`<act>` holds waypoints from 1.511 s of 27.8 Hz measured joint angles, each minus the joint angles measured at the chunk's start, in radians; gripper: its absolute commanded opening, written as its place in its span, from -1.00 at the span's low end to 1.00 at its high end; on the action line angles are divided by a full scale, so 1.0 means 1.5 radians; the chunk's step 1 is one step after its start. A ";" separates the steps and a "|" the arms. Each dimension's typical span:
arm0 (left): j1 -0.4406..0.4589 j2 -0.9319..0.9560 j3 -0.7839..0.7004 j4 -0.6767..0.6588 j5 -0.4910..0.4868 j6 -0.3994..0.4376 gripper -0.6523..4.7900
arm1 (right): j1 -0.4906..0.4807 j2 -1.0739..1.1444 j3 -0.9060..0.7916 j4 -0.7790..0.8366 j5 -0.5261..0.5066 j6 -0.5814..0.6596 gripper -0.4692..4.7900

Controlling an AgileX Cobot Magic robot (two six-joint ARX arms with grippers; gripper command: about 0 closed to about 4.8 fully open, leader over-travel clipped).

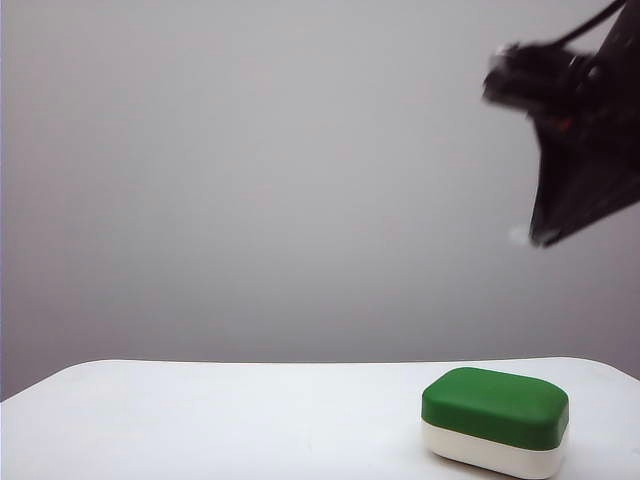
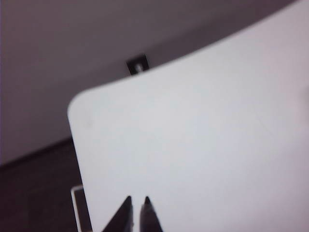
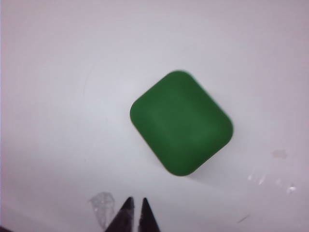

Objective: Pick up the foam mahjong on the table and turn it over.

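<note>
Mahjong [image 1: 495, 420] character hidden, facing table [image 1: 220, 420]

light: soft, even | shadows: faint | blur: right arm [image 1: 575, 130] smeared, wrist views hazy

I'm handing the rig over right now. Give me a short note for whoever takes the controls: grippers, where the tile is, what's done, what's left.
Right gripper: shut, empty, high above the table on the right side, over the foam mahjong.
Left gripper: tips nearly together, holding nothing, over a bare corner of the table; not in the exterior view.
Foam mahjong: lying flat near the table's front right, dark green half up, white half down, free of both grippers.
Done: the character face is not showing, so the flip looks finished.
Left: probably nothing; confirm the tile sits steady.
</note>
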 measured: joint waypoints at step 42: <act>0.000 -0.320 -0.445 0.478 -0.002 -0.147 -0.55 | -0.234 -0.697 -0.431 0.223 -0.067 0.037 -0.83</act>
